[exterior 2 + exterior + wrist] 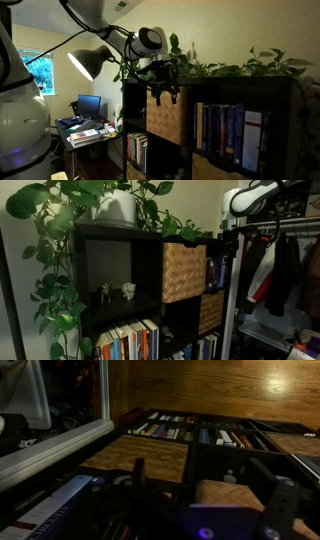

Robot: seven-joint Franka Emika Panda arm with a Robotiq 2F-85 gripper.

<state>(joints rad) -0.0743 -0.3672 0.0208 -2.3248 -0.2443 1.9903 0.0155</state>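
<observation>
My gripper (165, 92) hangs open and empty in front of the upper corner of a black cube shelf (262, 90). In the wrist view its two dark fingers (138, 468) stand wide apart, and nothing lies between the gripper's (200, 465) tips. Just beneath it sits a woven wicker basket (166, 120) in a shelf cube; this basket (226, 495) shows between the fingers, and a second wicker basket (135, 457) lies beside it. In an exterior view the white arm (245, 198) reaches to the shelf's right end, next to a wicker basket (184, 271).
Leafy plants (60, 240) trail over the shelf top and side. Two small figurines (116, 292) stand in an open cube. Books (128, 342) fill the lower cubes, and more books (226, 135) stand upright. A desk with a lamp (88, 62) and hanging clothes (278, 275) flank the shelf.
</observation>
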